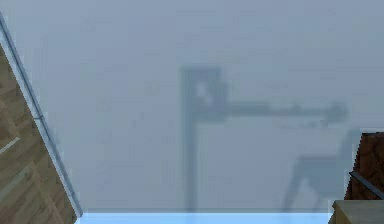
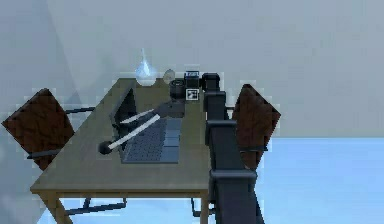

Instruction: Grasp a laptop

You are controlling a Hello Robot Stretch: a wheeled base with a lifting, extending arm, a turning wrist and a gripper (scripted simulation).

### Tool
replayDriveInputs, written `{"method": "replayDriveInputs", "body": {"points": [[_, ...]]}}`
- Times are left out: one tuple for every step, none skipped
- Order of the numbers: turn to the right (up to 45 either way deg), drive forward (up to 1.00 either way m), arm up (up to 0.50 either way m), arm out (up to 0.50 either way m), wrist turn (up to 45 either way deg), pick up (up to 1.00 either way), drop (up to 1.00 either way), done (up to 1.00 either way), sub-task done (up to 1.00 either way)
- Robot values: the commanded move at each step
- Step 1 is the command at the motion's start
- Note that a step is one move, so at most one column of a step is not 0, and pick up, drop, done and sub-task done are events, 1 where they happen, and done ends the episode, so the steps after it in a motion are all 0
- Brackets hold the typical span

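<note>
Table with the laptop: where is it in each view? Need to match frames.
Forward view: the table shows as a corner at the bottom right edge.
Arm side view: the table spans the centre to the lower left, with the laptop on it.
Shared landmark: probably the brown chair, at the forward view's right edge and the arm side view's left.

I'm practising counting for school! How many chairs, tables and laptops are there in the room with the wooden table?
Chairs: 2
Table: 1
Laptop: 1
Total: 4
</note>
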Motion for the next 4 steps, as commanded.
{"method": "replayDriveInputs", "body": {"points": [[0.0,0.0,0.0,0.0,45.0,0.0,0.0,0.0,0.0],[0.0,0.0,0.0,0.0,36.0,0.0,0.0,0.0,0.0],[0.0,0.0,-0.3,0.0,0.0,0.0,0.0,0.0,0.0],[0.0,0.0,0.0,0.0,0.0,1.0,0.0,0.0,0.0]]}}
